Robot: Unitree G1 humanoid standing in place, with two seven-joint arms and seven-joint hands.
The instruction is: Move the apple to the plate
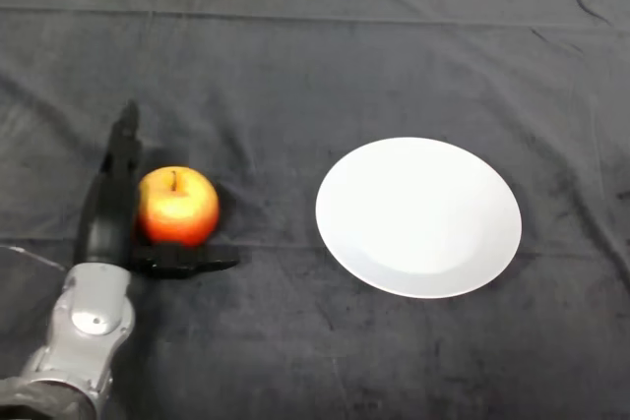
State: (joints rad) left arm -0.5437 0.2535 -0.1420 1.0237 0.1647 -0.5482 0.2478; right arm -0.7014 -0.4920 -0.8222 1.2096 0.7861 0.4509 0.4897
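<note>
A red and yellow apple (178, 206) stands stem up on the dark cloth at the left of the head view. My left hand (110, 213) lies right beside it on its left, fingers stretched straight along the apple's far-left side and the thumb reaching out under its near side. The fingers are not curled round the fruit. A white round plate (418, 216) lies bare on the cloth to the right, a hand's width away from the apple.
The dark cloth (315, 66) covers the whole table, with a few creases at the back right and along the far edge.
</note>
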